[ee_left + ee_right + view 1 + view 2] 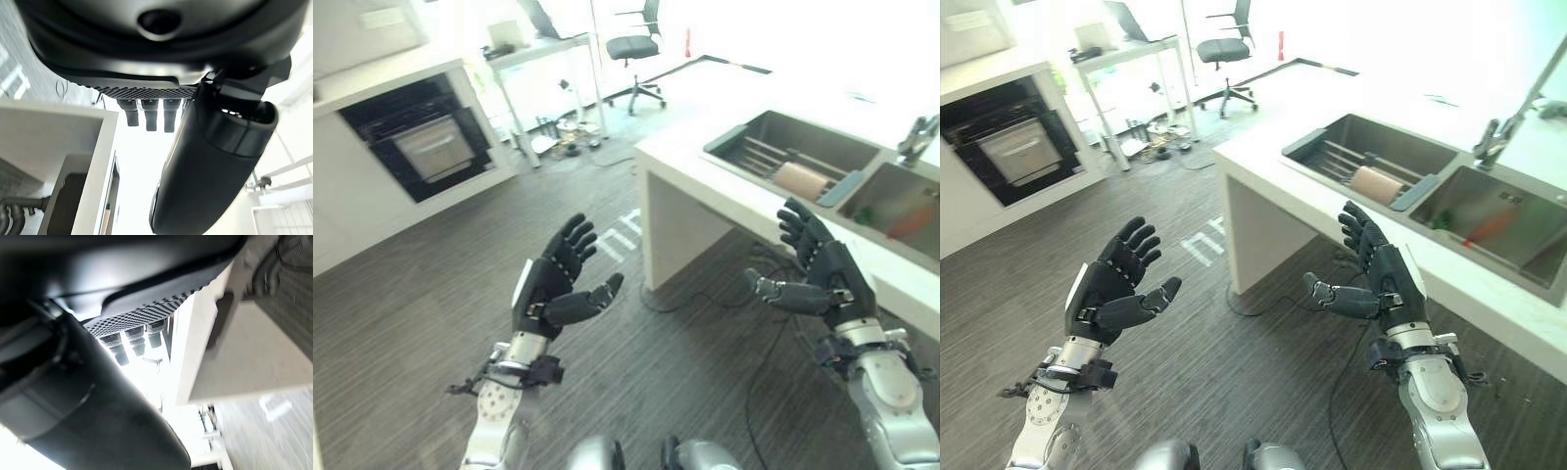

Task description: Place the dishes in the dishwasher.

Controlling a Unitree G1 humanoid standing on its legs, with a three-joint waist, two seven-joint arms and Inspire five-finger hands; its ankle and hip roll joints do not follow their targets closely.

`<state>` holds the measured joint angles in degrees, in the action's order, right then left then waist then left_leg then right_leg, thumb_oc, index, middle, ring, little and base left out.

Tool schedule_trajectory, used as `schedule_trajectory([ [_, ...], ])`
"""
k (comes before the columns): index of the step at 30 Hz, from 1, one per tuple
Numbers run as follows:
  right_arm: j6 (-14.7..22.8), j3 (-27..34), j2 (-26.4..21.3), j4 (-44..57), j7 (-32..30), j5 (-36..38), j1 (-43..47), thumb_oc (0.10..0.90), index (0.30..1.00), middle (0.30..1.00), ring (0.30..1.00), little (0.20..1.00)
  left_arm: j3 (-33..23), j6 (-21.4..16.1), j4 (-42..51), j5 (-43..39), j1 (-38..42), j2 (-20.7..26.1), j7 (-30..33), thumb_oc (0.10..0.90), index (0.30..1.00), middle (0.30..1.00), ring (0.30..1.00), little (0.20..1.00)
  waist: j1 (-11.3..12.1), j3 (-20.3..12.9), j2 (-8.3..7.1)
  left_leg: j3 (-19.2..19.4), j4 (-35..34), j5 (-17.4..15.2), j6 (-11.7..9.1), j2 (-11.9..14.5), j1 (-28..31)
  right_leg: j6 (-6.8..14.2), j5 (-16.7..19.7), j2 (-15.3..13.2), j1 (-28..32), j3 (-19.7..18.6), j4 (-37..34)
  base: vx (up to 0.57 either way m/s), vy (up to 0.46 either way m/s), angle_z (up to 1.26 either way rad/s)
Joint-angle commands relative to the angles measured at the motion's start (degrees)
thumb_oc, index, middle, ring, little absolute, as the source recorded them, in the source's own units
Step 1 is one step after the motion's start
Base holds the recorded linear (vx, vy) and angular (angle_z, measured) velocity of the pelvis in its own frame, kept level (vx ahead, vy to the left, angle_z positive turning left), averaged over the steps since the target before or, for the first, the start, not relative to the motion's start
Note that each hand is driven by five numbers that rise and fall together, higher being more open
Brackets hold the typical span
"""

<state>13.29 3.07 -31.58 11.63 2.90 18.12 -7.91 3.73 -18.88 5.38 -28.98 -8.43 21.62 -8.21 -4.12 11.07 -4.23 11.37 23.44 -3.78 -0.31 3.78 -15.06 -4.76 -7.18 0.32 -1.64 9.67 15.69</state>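
Hands come first: the left hand [553,284] at 7 o'clock and the right hand [822,274] at 4 o'clock are both raised over the dark floor [431,304], palms facing each other, fingers spread and holding nothing. Farther, at 2 o'clock, the white counter [685,157] carries a sink [822,142] with a rack [773,162] and a beige cylindrical dish [800,180] on it. At 10 o'clock the dishwasher [421,142] stands closed. At 12 o'clock is an office chair [634,49].
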Motion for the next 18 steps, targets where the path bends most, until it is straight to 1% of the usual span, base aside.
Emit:
schedule_trajectory([
  [1, 7.23, 4.25, -0.6, 7.92, -1.33, 0.48, 4.17, 0.8, 0.9, 0.9, 0.9, 0.9, -3.14, -8.37, 7.67, -1.05, 2.76, 1.35, -0.18, 0.8, 0.9, 0.9, 0.9, 0.9, 1.44, -0.23, 3.3, -6.09, -6.25, -1.9, -3.57, -0.22, 6.02, 8.89, -3.87, -3.52, -0.69, -2.38, 1.5, 0.34, 0.21, -0.76],
  [2, 6.86, 4.2, -0.44, 8.82, -0.54, 1.25, 4.05, 0.8, 0.9, 0.9, 0.9, 0.9, -3.39, -8.44, 8.58, 0.45, 2.08, 1.1, 0.9, 0.8, 0.9, 0.9, 0.9, 0.9, 2.44, -0.04, 4.11, -11.07, -6.25, -1.07, -4.62, -0.84, 3.15, 8.92, -4.74, -2.12, 0.45, -4.08, 1.5, 0.45, 0.223, -0.86],
  [3, 6.22, 3.75, -0.45, 9.4, -0.07, 2.21, 4.98, 0.8, 0.9, 0.9, 0.9, 0.9, -3.47, -9.14, 8.92, 2.32, 1.72, 0.62, 2.24, 0.8, 0.9, 0.9, 0.9, 0.9, 3.56, -0.13, 4.64, -14.72, -6.25, 0.87, -5.34, -1.2, 0.54, 8.73, -6.29, -0.88, 1.91, -6.75, 1.5, 0.53, 0.33, -0.9],
  [4, 4.99, 3.63, -1.1, 9.89, -0.58, 2.53, 6.27, 0.8, 0.9, 0.9, 0.9, 0.9, -3.67, -9.58, 8.28, 2.08, 2.4, 0.41, 2.11, 0.8, 0.9, 0.9, 0.9, 0.9, 4.22, -0.56, 4.78, -13.83, -6.25, 0.91, -5.11, -0.59, -0.41, 8.85, -8.08, -1.31, 3.37, -7.52, 1.5, 0.44, 0.331, -1.08],
  [5, 4.71, 3.46, -0.96, 10.05, -1.0, 2.39, 6.59, 0.8, 0.9, 0.9, 0.9, 0.9, -3.66, -9.46, 8.08, 2.05, 2.83, 0.31, 1.91, 0.8, 0.9, 0.9, 0.9, 0.9, 4.26, -0.85, 4.78, -13.11, -6.25, 0.05, -4.76, -0.23, -0.23, 9.1, -8.42, -1.98, 3.77, -7.29, 1.5, 0.31, 0.323, -1.59],
  [6, 4.57, 3.61, -0.57, 10.27, -1.49, 2.34, 6.49, 0.8, 0.9, 0.9, 0.9, 0.9, -3.38, -8.19, 7.66, 1.98, 3.53, 0.49, 1.17, 0.8, 0.9, 0.9, 0.9, 0.9, 3.82, -1.35, 4.91, -11.99, -6.25, -0.97, -4.28, 0.36, 0.35, 9.6, -8.55, -2.94, 4.1, -6.53, 1.5, 0.2, 0.247, -2.01],
  [8, 4.38, 4.79, -0.03, 10.96, -1.71, 3.23, 5.39, 0.8, 0.9, 0.9, 0.9, 0.9, -3.01, -6.77, 7.16, 1.86, 4.75, 1.24, 0.92, 0.8, 0.9, 0.9, 0.9, 0.9, 3.03, -1.93, 5.02, -11.69, -6.25, -2.69, -3.35, -0.03, 1.91, 10.63, -8.41, -4.2, 4.6, -6.26, 1.5, 0.22, 0.255, -1.4],
  [10, 3.95, 6.8, 0.73, 12.17, -2.31, 4.29, 3.64, 0.8, 0.9, 0.9, 0.9, 0.9, -3.15, -5.58, 7.34, 0.28, 6.07, 2.1, -0.95, 0.8, 0.9, 0.9, 0.9, 0.9, 2.1, -2.63, 5.03, -11.02, -6.25, -3.9, -2.19, -0.51, 3.28, 11.37, -8.14, -5.13, 5.33, -5.89, 1.5, 0.23, 0.278, -0.35],
  [11, 4.21, 7.46, 1.53, 12.4, -2.56, 4.06, 2.9, 0.8, 0.9, 0.9, 0.9, 0.9, -3.02, -5.66, 8.14, 0.33, 6.57, 2.42, -1.57, 0.8, 0.9, 0.9, 0.9, 0.9, 1.76, -2.94, 4.93, -10.64, -6.25, -4.19, -1.4, -1.01, 3.55, 11.65, -7.27, -5.36, 5.83, -5.78, 1.5, 0.22, 0.235, -0.13],
  [12, 4.67, 7.95, 2.09, 12.5, -2.79, 3.76, 2.13, 0.8, 0.9, 0.9, 0.9, 0.9, -3.03, -5.96, 8.87, 0.26, 6.6, 2.71, -2.31, 0.8, 0.9, 0.9, 0.9, 0.9, 1.6, -3.14, 4.78, -10.88, -6.25, -4.42, -0.69, -1.72, 3.71, 11.96, -5.6, -5.46, 6.11, -5.68, 1.5, 0.23, 0.235, 0.05],
  [14, 5.66, 8.49, 3.58, 12.26, -3.15, 2.78, 0.39, 0.8, 0.9, 0.9, 0.9, 0.9, -3.46, -5.83, 11.35, 0.05, 6.53, 3.21, -4.14, 0.8, 0.9, 0.9, 0.9, 0.9, 1.0, -3.64, 5.06, -11.59, -6.25, -5.3, 1.03, -3.16, 4.41, 12.65, -0.84, -4.56, 6.8, -5.01, 1.68, 0.25, 0.268, 0.29],
  [15, 5.9, 8.34, 4.05, 12.14, -2.89, 3.15, -0.09, 0.8, 0.9, 0.9, 0.9, 0.9, -3.49, -5.11, 12.13, -0.34, 6.43, 3.26, -5.07, 0.8, 0.9, 0.9, 0.9, 0.9, 0.97, -3.66, 5.12, -11.71, -6.25, -5.65, 1.69, -3.85, 4.77, 12.89, 0.53, -4.2, 6.13, -4.92, 5.23, 0.25, 0.363, 0.13],
  [16, 6.53, 7.26, 4.77, 11.91, -1.32, 3.31, -0.84, 0.8, 0.9, 0.9, 0.9, 0.9, -2.82, -2.57, 12.6, -0.41, 6.32, 3.6, -5.66, 0.8, 0.9, 0.9, 0.9, 0.9, 0.81, -3.38, 5.48, -10.66, -6.25, -6.73, 2.72, -4.48, 6.07, 13.16, 3.76, -4.24, 2.25, -3.26, 14.88, 0.16, 0.295, -0.17],
  [17, 6.72, 6.77, 4.56, 11.8, -0.83, 3.27, -0.78, 0.8, 0.9, 0.9, 0.9, 0.9, -2.59, -2.09, 12.58, -0.51, 6.43, 3.98, -5.28, 0.8, 0.9, 0.9, 0.9, 0.9, 0.75, -3.18, 5.64, -10.06, -6.25, -7.17, 2.91, -4.4, 6.62, 12.97, 3.83, -4.61, 0.45, -2.12, 16.57, 0.11, 0.239, -0.47],
  [18, 6.83, 6.4, 4.28, 11.55, -0.47, 3.41, -0.56, 0.8, 0.9, 0.9, 0.9, 0.9, -2.45, -1.93, 12.51, -0.85, 6.59, 4.32, -5.2, 0.8, 0.9, 0.9, 0.9, 0.9, 0.77, -3.02, 5.68, -9.41, -6.25, -7.54, 2.93, -4.27, 7.02, 12.73, 3.51, -5.18, -0.86, -0.91, 16.5, 0.07, 0.077, -1.22],
])
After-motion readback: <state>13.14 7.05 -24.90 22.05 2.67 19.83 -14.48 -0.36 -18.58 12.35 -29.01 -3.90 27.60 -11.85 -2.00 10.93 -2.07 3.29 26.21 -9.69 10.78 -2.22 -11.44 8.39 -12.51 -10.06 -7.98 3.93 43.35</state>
